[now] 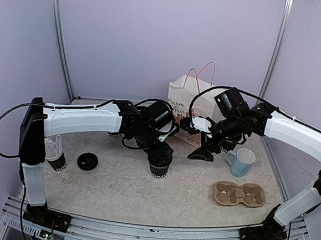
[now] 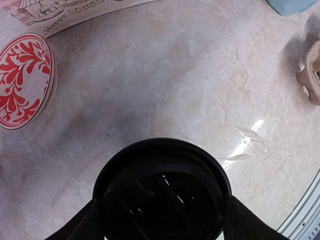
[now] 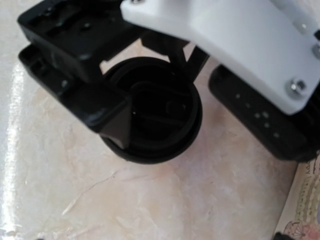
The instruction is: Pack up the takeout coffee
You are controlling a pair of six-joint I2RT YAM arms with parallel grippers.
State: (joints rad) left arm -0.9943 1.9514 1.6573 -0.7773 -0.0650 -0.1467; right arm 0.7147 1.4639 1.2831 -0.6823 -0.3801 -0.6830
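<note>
A black takeout coffee cup (image 1: 160,168) with white lettering and a black lid (image 2: 161,192) stands upright mid-table. My left gripper (image 1: 159,153) comes down on it from above, and its fingers (image 2: 87,222) press both sides of the lid. The right wrist view shows that same lidded cup (image 3: 155,115) with the left gripper's finger against its rim. My right gripper (image 1: 201,155) hovers just right of the cup, spread open and empty. A second black cup (image 1: 115,134) shows partly under my left arm.
A loose black lid (image 1: 87,161) lies at the left. A black cup with straws (image 1: 55,155) stands by the left arm's post. A paper bag (image 1: 191,97) stands at the back. A light-blue mug (image 1: 242,161) and a cardboard cup carrier (image 1: 239,194) are at the right. A red-patterned disc (image 2: 22,80) lies nearby.
</note>
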